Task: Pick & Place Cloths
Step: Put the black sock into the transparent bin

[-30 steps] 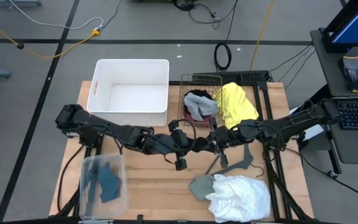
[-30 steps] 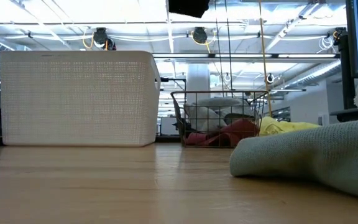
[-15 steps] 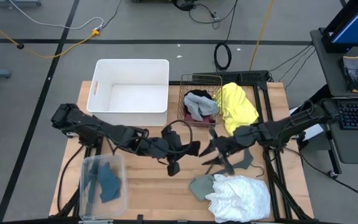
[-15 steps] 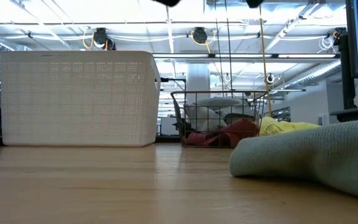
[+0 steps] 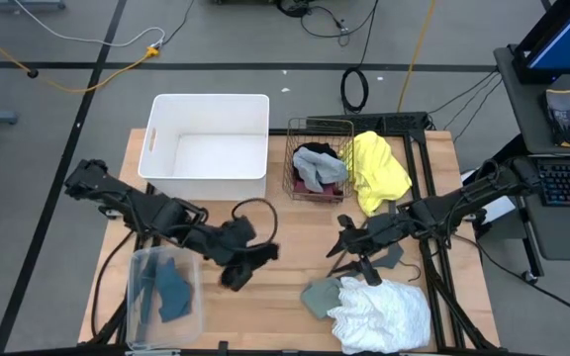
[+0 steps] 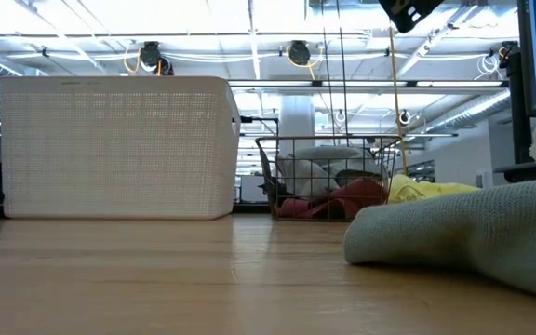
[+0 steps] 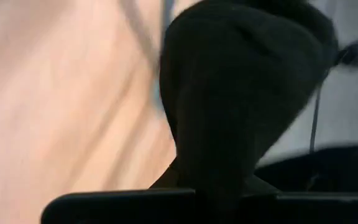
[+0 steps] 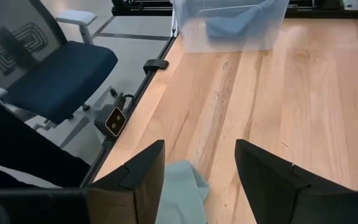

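Observation:
My left gripper [image 5: 248, 255] is shut on a black cloth [image 7: 241, 93] above the table's middle, just right of a clear bin [image 5: 139, 265] holding blue-grey cloths [image 5: 171, 294]. My right gripper [image 5: 337, 243] stands open and empty to the right, above a pale grey-green cloth [image 8: 180, 190] that lies flat beside a frilly white cloth [image 5: 384, 311]. A yellow cloth [image 5: 376, 168] drapes beside a wire basket [image 5: 295, 188] holding grey [image 5: 320, 170], black and maroon cloths. My left gripper holds the black cloth [image 5: 234, 272] between its shut fingers; the cloth itself covers the place of contact in the left wrist view. The cloth bunches and hangs past the fingertips, lifted clear of the table.
A white plastic bin [image 5: 209, 148] stands at the far left. A flat grey hanger [image 5: 389, 257] lies under the right arm. Bare wood [image 5: 265, 307] stretches between the clear bin and the grey-green cloth. A black cable loop [image 5: 255, 213] arcs over the left wrist.
The two grippers met at the table's middle over the black cloth. My right gripper has opened, let go and drawn back toward the right edge. My left gripper has carried the cloth toward the left and near edges, close to the clear bin.

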Robot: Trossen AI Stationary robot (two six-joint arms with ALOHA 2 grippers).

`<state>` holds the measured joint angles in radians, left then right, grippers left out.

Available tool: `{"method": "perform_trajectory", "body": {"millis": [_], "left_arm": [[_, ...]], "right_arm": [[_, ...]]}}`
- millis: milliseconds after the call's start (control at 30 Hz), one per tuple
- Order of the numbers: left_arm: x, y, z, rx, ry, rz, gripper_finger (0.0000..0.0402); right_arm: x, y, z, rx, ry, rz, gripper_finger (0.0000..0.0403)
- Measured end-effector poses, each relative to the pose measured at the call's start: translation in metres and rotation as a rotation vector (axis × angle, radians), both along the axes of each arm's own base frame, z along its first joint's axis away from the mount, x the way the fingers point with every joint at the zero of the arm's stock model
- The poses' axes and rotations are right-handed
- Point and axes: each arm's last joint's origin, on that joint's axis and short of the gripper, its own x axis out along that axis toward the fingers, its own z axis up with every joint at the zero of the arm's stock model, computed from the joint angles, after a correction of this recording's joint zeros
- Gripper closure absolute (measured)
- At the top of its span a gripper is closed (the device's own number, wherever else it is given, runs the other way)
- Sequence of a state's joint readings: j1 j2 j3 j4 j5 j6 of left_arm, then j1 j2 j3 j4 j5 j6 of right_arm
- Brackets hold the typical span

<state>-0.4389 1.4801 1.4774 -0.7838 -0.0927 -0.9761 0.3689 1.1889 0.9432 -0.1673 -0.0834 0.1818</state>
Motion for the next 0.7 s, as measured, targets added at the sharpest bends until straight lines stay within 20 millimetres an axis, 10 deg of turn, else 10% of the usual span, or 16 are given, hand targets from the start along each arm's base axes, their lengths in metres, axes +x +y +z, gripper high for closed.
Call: {"method": "perform_trajectory", "body": {"millis": [700], "left_arm": [[-0.085, -0.053, -0.021, -0.238, 0.705, 0.264, 0.0401]], "right_arm": [[-0.002, -0.001, -0.004, -0.02, 0.045, 0.001, 0.0211]]}}
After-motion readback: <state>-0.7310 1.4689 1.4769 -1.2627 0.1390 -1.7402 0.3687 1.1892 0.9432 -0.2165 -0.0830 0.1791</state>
